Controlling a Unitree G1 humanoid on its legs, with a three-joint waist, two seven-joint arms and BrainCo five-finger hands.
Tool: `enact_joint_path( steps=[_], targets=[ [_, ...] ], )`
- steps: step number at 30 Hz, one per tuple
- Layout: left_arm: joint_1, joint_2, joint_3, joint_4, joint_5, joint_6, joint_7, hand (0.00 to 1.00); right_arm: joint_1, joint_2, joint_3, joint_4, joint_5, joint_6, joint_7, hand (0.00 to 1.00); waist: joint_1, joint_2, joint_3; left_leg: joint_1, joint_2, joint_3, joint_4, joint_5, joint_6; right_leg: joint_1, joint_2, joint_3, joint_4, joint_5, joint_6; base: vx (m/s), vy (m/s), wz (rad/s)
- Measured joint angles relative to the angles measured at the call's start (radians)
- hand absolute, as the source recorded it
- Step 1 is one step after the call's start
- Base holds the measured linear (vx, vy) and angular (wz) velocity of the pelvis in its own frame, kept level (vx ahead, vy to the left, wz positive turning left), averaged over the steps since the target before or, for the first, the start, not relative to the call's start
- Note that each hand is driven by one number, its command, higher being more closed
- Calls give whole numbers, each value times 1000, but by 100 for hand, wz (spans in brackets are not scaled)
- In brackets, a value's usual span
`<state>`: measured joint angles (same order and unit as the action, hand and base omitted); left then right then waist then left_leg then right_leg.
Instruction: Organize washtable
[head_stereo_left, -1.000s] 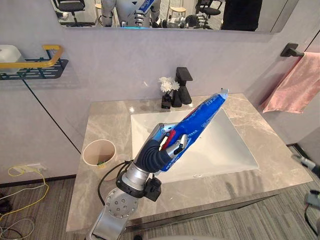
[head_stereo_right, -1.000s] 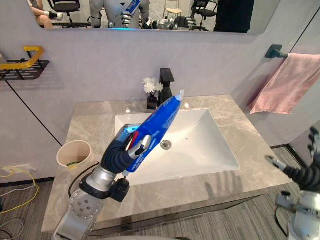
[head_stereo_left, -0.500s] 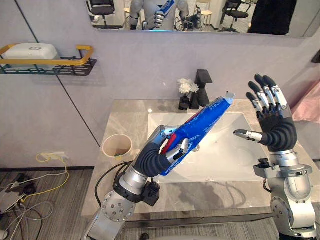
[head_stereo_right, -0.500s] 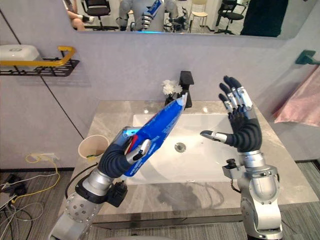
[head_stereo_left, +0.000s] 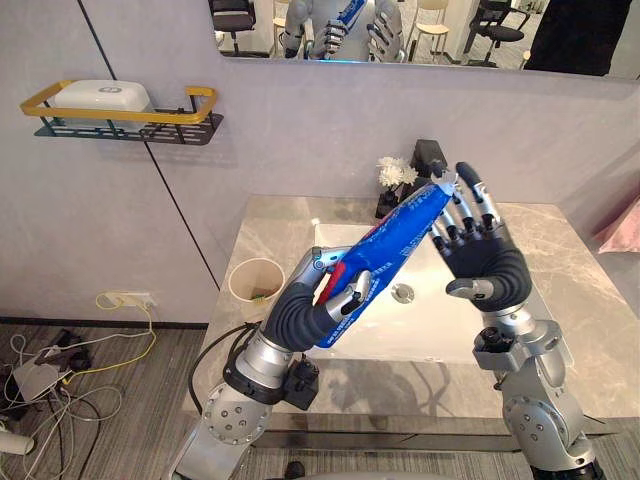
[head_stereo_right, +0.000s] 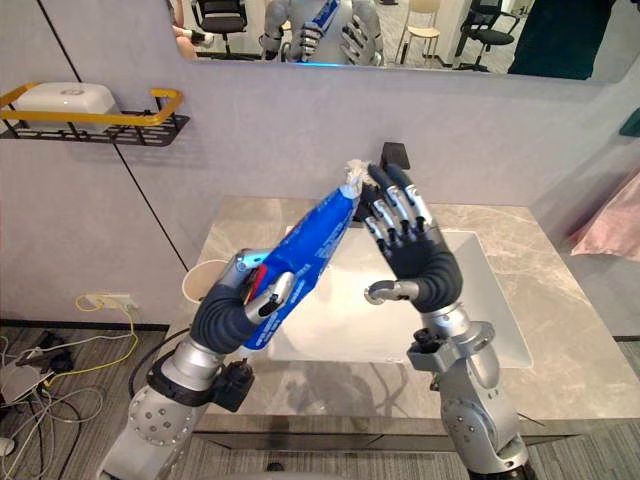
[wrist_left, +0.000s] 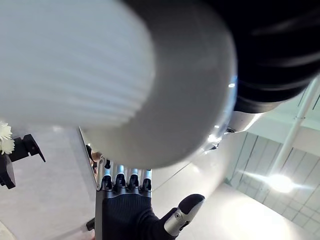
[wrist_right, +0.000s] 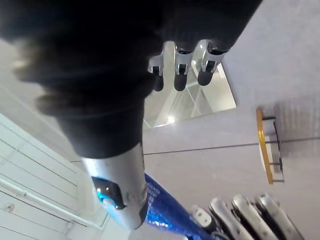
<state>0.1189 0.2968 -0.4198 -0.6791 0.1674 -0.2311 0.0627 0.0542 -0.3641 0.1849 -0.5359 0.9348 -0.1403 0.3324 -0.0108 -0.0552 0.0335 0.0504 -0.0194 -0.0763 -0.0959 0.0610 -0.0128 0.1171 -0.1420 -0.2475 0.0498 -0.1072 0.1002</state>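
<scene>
Toothpaste tube (head_stereo_left: 395, 233) slants cap-down from gripping left hand (head_stereo_left: 316, 306) toward straight-fingered right hand (head_stereo_left: 481, 264).

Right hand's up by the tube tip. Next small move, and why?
Probably curl the right hand round the tube near its sealed end: its fingers stand straight beside the tip, while the left hand grips only the lower end.
</scene>
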Motion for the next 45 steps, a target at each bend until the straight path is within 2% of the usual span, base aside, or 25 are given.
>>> enact_joint_path(
  steps=[13,30,31,36,45],
  targets=[
    [0,-9,28,3,0,1,3,100,-81,-16,132,45,50,40,-2,0,-1,0,2,-6,-2,-15,-6,11,-1,-1,-1,-23,-2,0,0,-12,-6,2],
    [34,-9,-11,55,-21,12,-42,100,-237,-38,146,99,76,42,-15,0,24,-15,17,-21,0,-7,-7,21,-2,-18,1,-25,-3,3,-1,-16,-6,1],
    [37,-9,-10,55,-23,13,-42,100,-246,-38,146,100,76,42,-15,100,24,-15,17,-21,0,-6,-7,21,-2,-19,1,-25,-3,3,-1,0,0,0],
    [40,-9,-10,68,-41,17,-43,100,-293,-38,146,108,76,44,-16,100,25,-16,17,-23,1,-5,-7,21,-2,-19,1,-26,-3,3,-1,0,0,0],
    [42,-20,-11,92,-42,25,-56,100,-310,-35,145,126,75,73,-23,100,24,-16,17,-41,1,-5,-4,28,-3,-33,2,-24,-4,9,-2,0,0,0]
  ],
)
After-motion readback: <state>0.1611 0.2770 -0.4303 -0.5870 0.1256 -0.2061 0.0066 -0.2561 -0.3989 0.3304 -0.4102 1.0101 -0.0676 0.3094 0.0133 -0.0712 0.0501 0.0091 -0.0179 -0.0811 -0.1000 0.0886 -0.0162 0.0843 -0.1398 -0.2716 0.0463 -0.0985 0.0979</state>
